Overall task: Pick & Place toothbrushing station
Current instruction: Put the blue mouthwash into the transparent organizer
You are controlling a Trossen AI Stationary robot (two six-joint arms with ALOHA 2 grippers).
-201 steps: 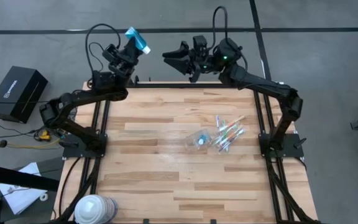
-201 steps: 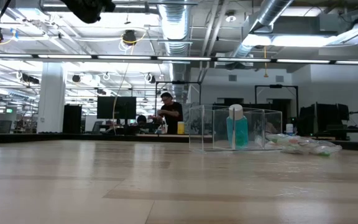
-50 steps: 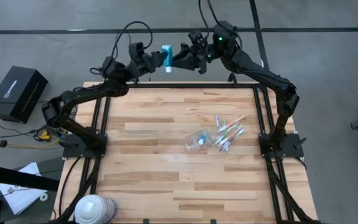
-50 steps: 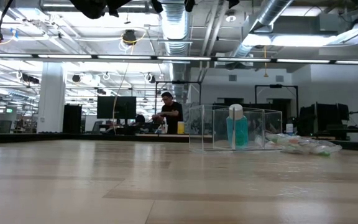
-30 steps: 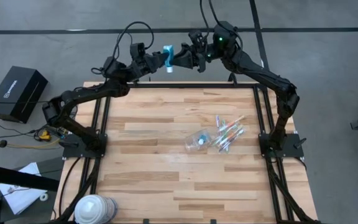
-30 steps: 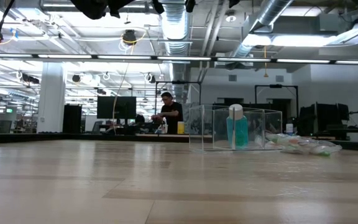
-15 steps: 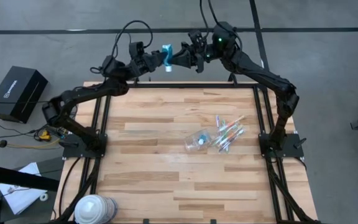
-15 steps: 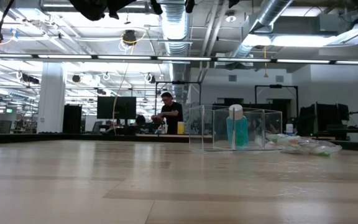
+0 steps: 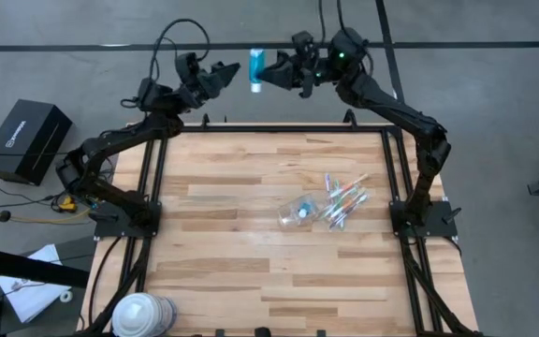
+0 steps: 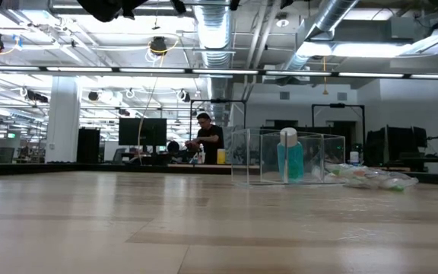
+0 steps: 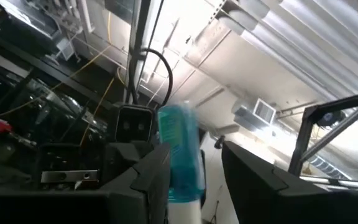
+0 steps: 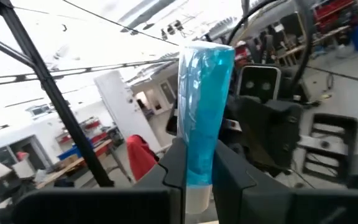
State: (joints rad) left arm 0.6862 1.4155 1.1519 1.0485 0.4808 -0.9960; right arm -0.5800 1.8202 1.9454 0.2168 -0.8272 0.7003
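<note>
I see both arms raised past the table's 12 o'clock edge. My right gripper (image 9: 269, 72) pinches the short blue tube with a white end (image 9: 256, 69), held upright in the air; its fingers (image 12: 229, 168) clamp near the white end. My left gripper (image 9: 230, 71), at the tube's 9 o'clock, is spread and clear of it. I can read no writing on the tube.
</note>
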